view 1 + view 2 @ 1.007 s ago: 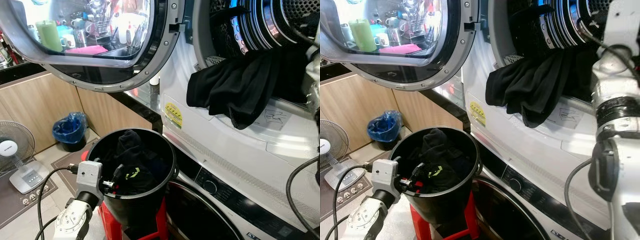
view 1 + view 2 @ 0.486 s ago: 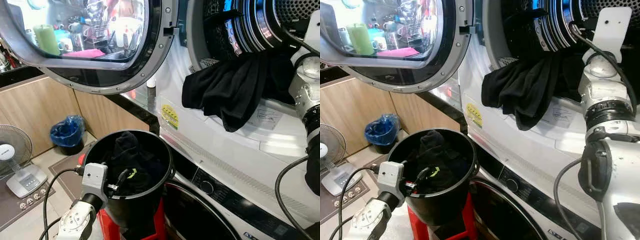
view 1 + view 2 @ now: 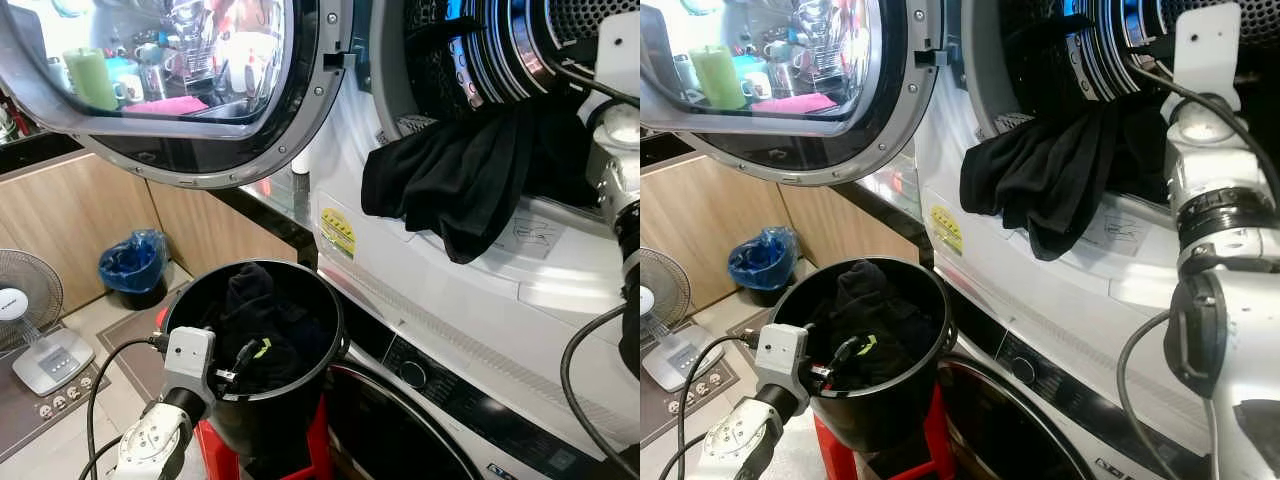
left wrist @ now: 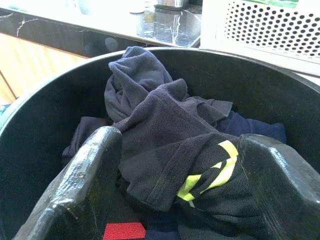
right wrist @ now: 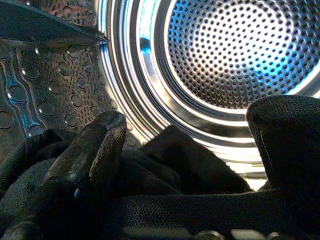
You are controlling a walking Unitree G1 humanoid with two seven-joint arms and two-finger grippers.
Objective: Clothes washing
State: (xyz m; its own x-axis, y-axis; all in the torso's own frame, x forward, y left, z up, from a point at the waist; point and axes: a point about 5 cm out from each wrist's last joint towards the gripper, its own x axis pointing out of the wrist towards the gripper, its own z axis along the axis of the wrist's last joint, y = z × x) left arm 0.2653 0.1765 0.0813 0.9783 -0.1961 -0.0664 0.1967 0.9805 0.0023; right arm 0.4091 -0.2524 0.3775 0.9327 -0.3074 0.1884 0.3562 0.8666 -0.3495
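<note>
The front-loading washer stands with its round door (image 3: 180,90) swung open to the left. A black garment (image 3: 450,180) hangs half out over the lip of the steel drum (image 5: 235,55). My right arm (image 3: 1215,200) reaches into the drum opening. There my right gripper (image 5: 187,120) is open, its fingers (image 5: 100,150) spread just over the black cloth. A black bucket (image 3: 335,300) of dark clothes (image 4: 165,120), one with yellow stripes, stands below the door. At its near rim my left gripper (image 4: 180,142) is open, pointing at the clothes and holding nothing.
The bucket rests on a red stool (image 3: 310,450) right against a lower machine with a dark round door (image 3: 400,430). A blue-lined bin (image 3: 133,268), a floor fan (image 3: 25,300) and wooden cabinets lie to the left. A black countertop edge runs behind the bucket.
The view has shifted a little to the right. My right arm has moved slightly at the drum opening. The left gripper and the hanging garment look unchanged.
</note>
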